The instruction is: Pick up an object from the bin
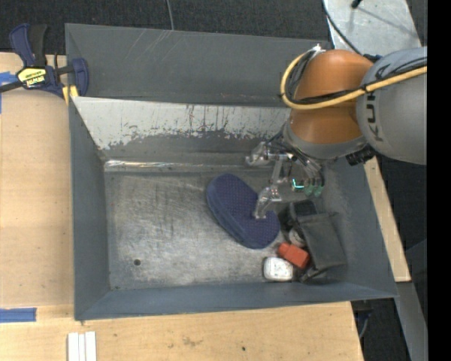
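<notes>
Left part of the bin (87, 224): bare floor, nothing to grab; approx. mid-floor, a bit right of centre, lies a dark blue oval thing (237, 210), soft-looking, like a slipper or pouch; its long axis runs from upper left to lower right, slantwise to the bin walls. The gripper (266, 201) reaches in from the right and sits at the blue thing's upper-right edge, about mid-length, over or touching it, can't tell which; how far the jaws are open can't be made out either, and nothing is seen held. So the blue thing lies just left of and below the tip; my guess is a grip across its short axis would suit better than along it. Further right, in the near right corner: a black boxy thing (325, 241), an orange-red bit (294, 256) and a small white thing (278, 269), all close together, w/ the black one nearest the arm.
</notes>
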### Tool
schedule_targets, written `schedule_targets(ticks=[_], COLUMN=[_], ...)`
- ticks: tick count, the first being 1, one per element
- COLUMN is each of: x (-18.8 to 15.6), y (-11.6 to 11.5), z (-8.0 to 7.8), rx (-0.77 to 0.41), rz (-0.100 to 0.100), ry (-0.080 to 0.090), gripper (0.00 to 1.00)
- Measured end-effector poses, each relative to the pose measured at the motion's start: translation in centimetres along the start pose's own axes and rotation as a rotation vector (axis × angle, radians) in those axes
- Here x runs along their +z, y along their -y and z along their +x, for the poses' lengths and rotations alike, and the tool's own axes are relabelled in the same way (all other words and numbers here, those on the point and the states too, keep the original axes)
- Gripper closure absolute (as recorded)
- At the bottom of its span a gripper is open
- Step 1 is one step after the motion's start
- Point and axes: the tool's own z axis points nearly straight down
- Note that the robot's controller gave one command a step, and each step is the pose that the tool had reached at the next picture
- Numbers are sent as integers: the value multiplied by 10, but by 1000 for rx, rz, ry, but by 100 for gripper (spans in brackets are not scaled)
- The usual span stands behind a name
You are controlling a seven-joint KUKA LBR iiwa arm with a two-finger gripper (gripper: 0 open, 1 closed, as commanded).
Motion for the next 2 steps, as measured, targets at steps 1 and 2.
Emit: schedule_targets(ticks=[1, 2], x=[45, 47], y=[0, 0], z=[1, 3], rx=[91, 91], rz=[-1, -1], ry=[20, 7], gripper=[0, 100])
